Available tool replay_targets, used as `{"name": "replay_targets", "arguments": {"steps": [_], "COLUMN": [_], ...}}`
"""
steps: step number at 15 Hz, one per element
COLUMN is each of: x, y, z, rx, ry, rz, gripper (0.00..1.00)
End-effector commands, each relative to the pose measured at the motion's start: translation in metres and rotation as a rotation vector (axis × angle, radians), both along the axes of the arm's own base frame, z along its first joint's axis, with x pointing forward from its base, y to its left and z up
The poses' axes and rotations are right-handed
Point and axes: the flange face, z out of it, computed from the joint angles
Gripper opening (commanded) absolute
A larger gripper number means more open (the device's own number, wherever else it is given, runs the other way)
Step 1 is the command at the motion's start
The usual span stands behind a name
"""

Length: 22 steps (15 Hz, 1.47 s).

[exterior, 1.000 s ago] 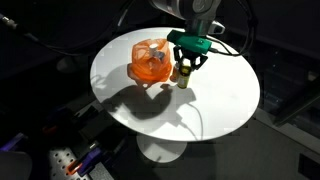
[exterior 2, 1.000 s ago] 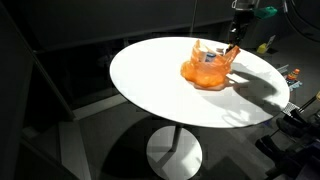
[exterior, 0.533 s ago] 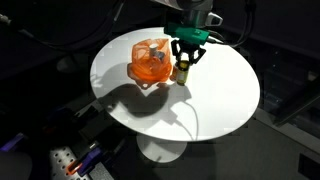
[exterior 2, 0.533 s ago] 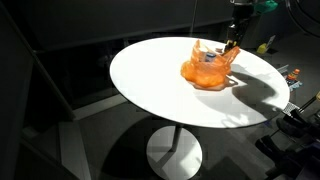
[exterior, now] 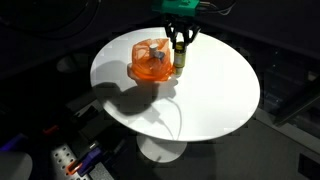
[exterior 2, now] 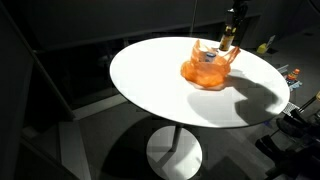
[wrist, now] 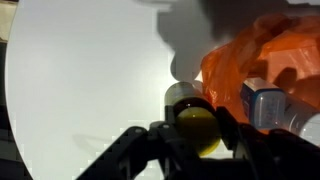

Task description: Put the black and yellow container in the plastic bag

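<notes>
the step in hand, as i judged it, was the carrying: the gripper (exterior: pixel 180 44) held the black and yellow container (exterior: pixel 180 60) by its upper part, and the container hung straight down under the fingers, upright, seemingly clear of the white table (exterior: pixel 215 100). in the wrist view its yellow top sat between the two fingers, which were closed narrow against its sides, with no gap that i could see.

the orange plastic bag (exterior: pixel 148 62) lay on the table just beside the gripper, to one side and lower than it. in an exterior view the container appeared over the near edge of the bag (exterior 2: pixel 207 68), but i could not tell if it was really above the opening or only in front of it. inside the bag there was already a pale bottle (wrist: pixel 264 106), close to the gripper's side.

the next move, i thought, needed a short shift sideways until the container was over the open mouth, then a descent past the bag's soft rim before the fingers opened. the thin plastic could fold under the container, and the bottle inside left less room.
</notes>
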Motion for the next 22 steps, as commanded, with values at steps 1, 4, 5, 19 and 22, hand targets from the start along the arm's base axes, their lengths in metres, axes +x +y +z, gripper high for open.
{"name": "replay_targets", "arguments": {"steps": [1, 4, 5, 19, 22], "x": [-0.017, -0.023, -0.026, -0.043, -0.039], "y": [0.018, 0.036, 0.043, 0.110, 0.108], "z": [0.026, 0.035, 0.037, 0.022, 0.013], "rx": [-0.027, -0.025, -0.024, 0.056, 0.071], "ry": [-0.019, -0.024, -0.023, 0.051, 0.062], "rz": [0.015, 0.048, 0.058, 0.245, 0.280], "gripper": [0.20, 0.20, 0.20, 0.20, 0.20]}}
